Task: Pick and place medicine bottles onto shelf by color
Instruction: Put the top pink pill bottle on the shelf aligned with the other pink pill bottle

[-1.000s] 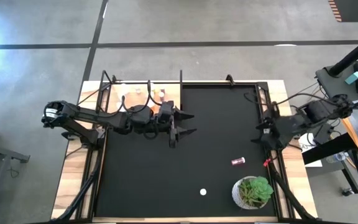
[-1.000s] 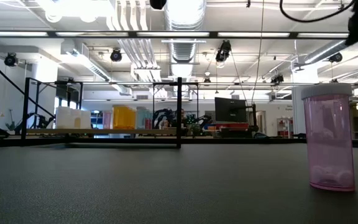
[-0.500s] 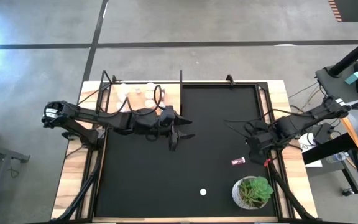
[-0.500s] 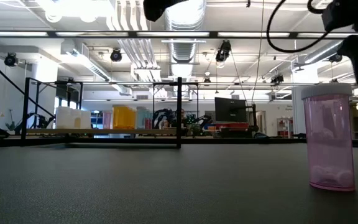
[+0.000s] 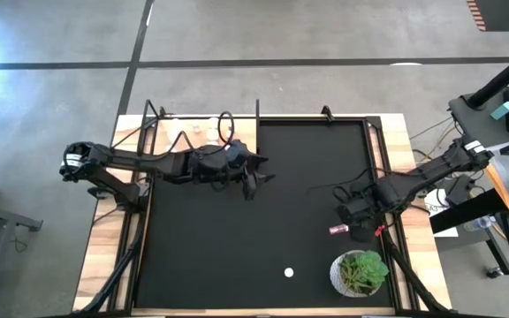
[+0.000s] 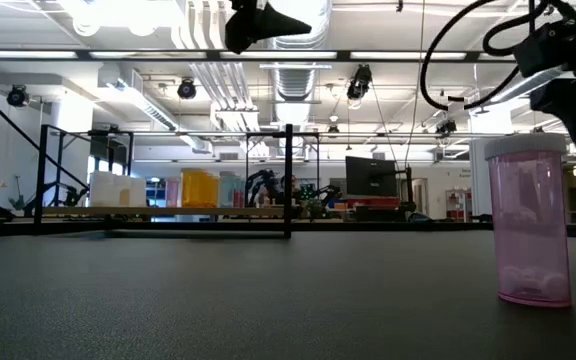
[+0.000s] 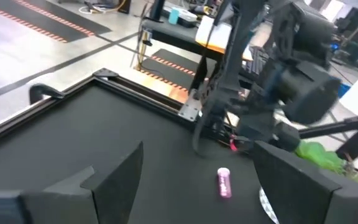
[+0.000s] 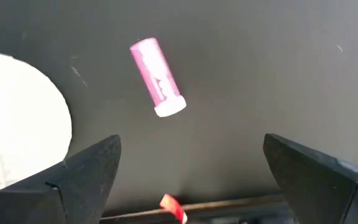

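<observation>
Right pincer (image 8: 188, 180) spread apart over lying pink bottle (image 8: 158, 77), left pincer (image 7: 194, 186) apart, empty.

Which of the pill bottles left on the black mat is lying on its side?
The pink bottle under the right gripper, beside the plant. The other one, nearer the mat's front edge, stands upright, showing only its white cap from above.

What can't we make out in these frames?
- Shelf contents: high view, left arm covers them; low view, too far to count.
- Standing pink bottle: only its white cap shows from above.
- Lying pink bottle: label unreadable; low view cuts it at the edge.
</observation>
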